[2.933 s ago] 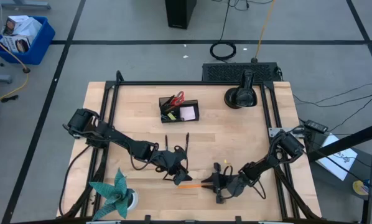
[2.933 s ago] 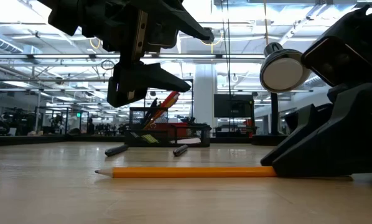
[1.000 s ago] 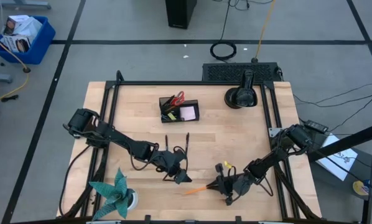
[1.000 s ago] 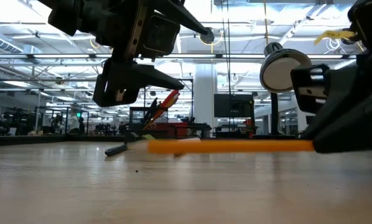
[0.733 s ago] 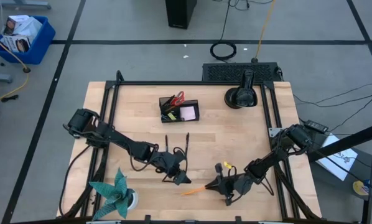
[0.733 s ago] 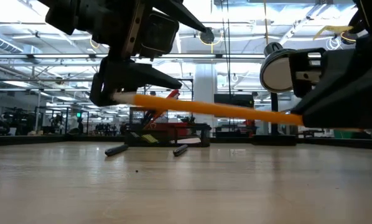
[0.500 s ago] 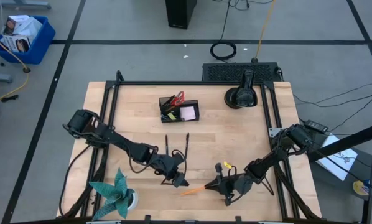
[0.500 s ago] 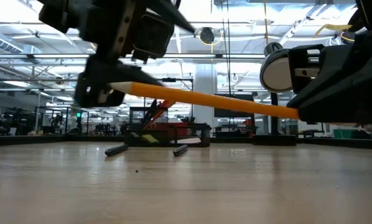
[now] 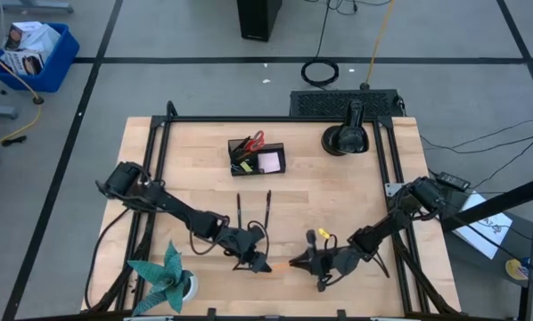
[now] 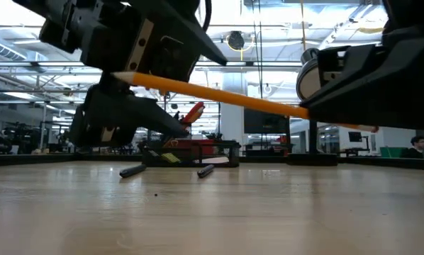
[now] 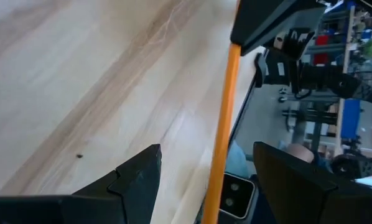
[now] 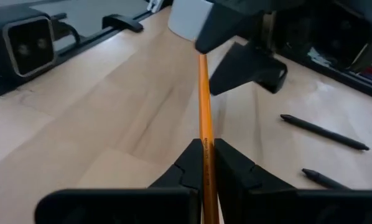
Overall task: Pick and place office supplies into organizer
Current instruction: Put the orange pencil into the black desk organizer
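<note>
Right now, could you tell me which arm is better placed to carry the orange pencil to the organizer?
Probably the right: the right gripper is shut on the pencil. The left gripper is open around its far end, not clamping it.

Bright, even overhead light; ceiling lamps glare in the low view, near arms backlit and blurred.

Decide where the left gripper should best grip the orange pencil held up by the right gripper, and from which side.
Grip the free tip end of the orange pencil, coming along its length from the left arm's side. The right gripper clamps the other end, holding the pencil off the table, and the left gripper is open with the shaft running between its fingers.
</note>
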`<move>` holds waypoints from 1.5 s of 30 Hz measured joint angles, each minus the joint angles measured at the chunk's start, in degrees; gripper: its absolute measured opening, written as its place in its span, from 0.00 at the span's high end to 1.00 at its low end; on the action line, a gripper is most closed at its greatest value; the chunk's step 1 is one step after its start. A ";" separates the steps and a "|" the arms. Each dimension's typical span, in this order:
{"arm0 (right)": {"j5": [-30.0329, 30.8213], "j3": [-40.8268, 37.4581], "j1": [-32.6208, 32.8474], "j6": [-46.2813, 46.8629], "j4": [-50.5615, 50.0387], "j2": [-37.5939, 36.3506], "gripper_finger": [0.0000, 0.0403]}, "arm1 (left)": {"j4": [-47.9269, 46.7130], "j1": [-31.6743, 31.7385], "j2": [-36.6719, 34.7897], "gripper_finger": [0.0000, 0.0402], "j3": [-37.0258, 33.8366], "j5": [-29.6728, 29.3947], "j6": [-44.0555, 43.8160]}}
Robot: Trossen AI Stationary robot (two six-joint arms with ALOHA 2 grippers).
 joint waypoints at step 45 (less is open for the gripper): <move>-0.11 1.62 -1.21 -2.97 -2.17 0.00 0.96 | 4.19 -0.77 1.63 0.95 0.09 1.86 4.67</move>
